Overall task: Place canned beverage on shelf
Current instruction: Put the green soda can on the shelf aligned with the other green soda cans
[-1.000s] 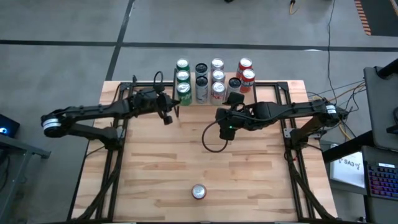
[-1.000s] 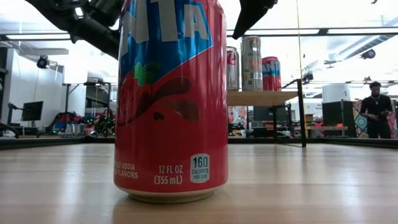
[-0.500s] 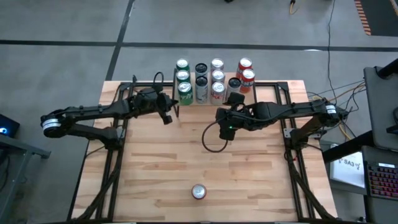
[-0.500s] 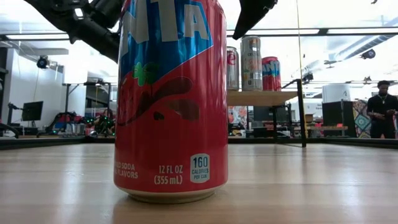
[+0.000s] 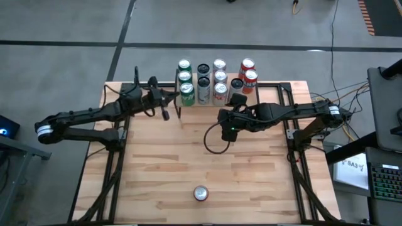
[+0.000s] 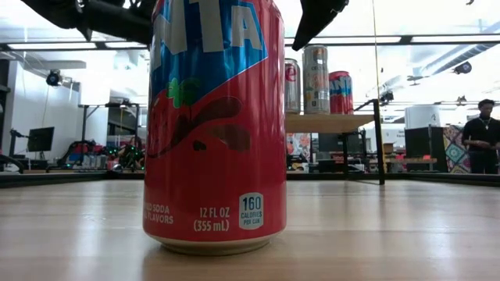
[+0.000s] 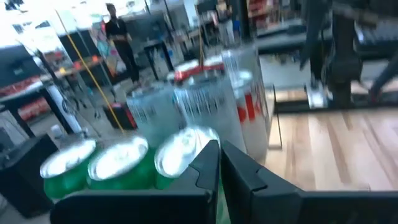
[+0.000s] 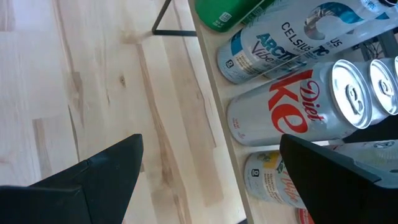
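A red soda can (image 5: 200, 193) stands upright on its base near the table's near edge; it fills the low view (image 6: 215, 125). The shelf (image 6: 328, 122) stands at the table's far edge and carries several upright cans (image 5: 213, 80). My left gripper (image 5: 164, 112) is shut and empty, just left of the shelf's green cans (image 7: 118, 163). My right gripper (image 5: 225, 122) is open and empty, in front of the shelf's middle, above the table; its fingers frame the shelf's edge (image 8: 211, 93).
The shelf's cans stand in close rows: green ones at the left, white and dark ones in the middle, red ones (image 5: 248, 72) at the right. A black cable (image 5: 213, 141) loops below my right arm. Bare wood lies between the arms and the red can. A person (image 6: 484, 133) stands beyond the table.
My left gripper has gone up, staying by the green cans. My right arm and the cans have kept still.
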Controlling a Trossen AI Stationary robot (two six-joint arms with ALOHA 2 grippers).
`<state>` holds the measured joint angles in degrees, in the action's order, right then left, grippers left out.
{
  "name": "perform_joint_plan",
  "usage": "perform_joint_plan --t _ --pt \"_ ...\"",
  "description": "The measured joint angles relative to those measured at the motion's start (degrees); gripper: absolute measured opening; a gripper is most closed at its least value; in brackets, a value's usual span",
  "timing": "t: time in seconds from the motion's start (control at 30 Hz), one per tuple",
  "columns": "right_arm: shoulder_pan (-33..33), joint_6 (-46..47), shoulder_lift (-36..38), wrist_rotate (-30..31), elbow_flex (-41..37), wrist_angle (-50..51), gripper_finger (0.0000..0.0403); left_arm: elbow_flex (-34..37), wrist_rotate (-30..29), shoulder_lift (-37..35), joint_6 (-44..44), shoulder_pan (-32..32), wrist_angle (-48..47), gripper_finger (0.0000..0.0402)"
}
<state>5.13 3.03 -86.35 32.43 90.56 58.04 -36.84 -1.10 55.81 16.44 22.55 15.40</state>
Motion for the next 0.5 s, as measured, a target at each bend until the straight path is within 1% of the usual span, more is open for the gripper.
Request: perform_joint_plan --t 0.1,0.23,0.5 --pt "0.0 0.0 0.0 0.0 0.0 0.0 0.0368 -0.9 0.0 1.3 -1.1 0.0 1.6 0.0" --pt "0.0 0.0 0.0 0.0 0.0 0.0 0.0368 -3.6 0.0 3.9 -1.5 0.0 0.8 0.0" --pt "0.0 0.4 0.0 0.0 -0.1 0.0 0.0368 -10.1 -1.2 8.1 -1.1 0.1 -5.4 0.0"
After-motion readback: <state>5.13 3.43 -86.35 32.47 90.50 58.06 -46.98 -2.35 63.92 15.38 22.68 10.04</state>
